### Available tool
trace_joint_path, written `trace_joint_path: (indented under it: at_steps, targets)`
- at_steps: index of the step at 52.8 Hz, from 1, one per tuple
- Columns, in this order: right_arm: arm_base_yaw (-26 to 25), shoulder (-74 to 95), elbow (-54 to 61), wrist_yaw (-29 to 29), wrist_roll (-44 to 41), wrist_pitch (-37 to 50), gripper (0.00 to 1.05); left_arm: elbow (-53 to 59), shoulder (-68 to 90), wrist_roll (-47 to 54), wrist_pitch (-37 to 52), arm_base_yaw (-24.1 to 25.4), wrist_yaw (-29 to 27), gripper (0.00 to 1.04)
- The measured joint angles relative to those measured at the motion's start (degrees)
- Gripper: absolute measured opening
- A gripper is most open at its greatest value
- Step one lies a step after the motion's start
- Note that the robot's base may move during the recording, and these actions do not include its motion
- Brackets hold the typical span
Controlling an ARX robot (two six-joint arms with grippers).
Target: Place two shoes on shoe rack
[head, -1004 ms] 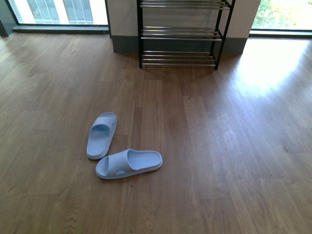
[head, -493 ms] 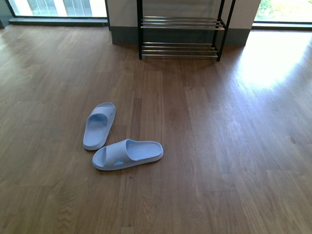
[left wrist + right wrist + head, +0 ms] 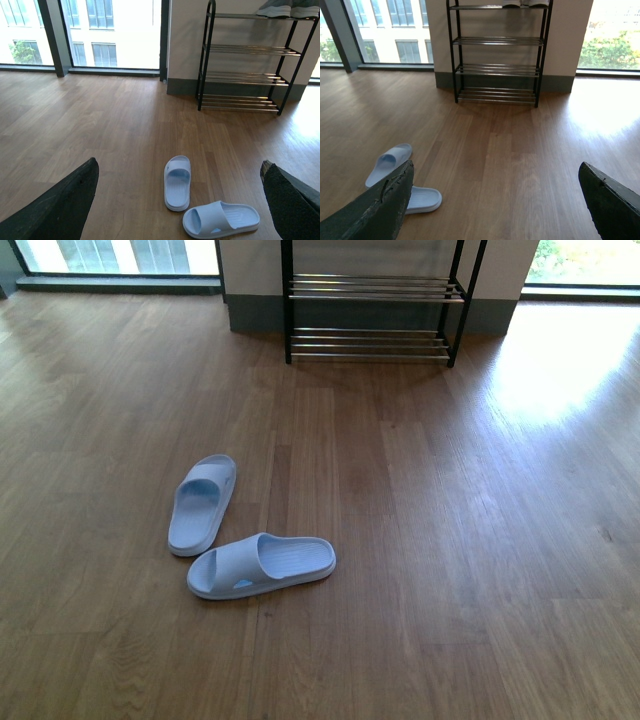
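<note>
Two pale blue slide sandals lie on the wood floor. One sandal (image 3: pixel 202 504) points toward the rack, the other sandal (image 3: pixel 262 565) lies crosswise just in front of it. The black-framed shoe rack (image 3: pixel 370 310) with chrome bars stands against the far wall. Grey sneakers (image 3: pixel 286 9) rest on its top tier. My left gripper (image 3: pixel 179 200) hangs open above the floor, and both sandals (image 3: pixel 177 181) (image 3: pixel 221 219) show between its fingers. Open too is my right gripper (image 3: pixel 495 200), over bare floor, with the sandals (image 3: pixel 388 163) by its finger (image 3: pixel 375 210). Neither arm shows in the front view.
Floor-to-ceiling windows (image 3: pixel 120 255) flank the wall section behind the rack. A grey baseboard (image 3: pixel 255 312) runs along that wall. Bright sunlight glares on the floor (image 3: pixel 550 370) at the right.
The front view has tipped downward, so the rack sits higher in frame and its upper tier is cut off. The sandals lie as before.
</note>
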State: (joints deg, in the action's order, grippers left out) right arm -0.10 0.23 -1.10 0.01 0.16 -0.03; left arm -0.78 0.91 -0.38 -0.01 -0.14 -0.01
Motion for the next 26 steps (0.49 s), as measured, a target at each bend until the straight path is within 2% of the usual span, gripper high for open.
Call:
trace_joint_path:
  at_steps: [26]
  targets:
    - [0.0, 0.02, 0.0, 0.02, 0.0, 0.0, 0.96, 0.0, 0.0, 0.0, 0.0, 0.0, 0.04, 0.95]
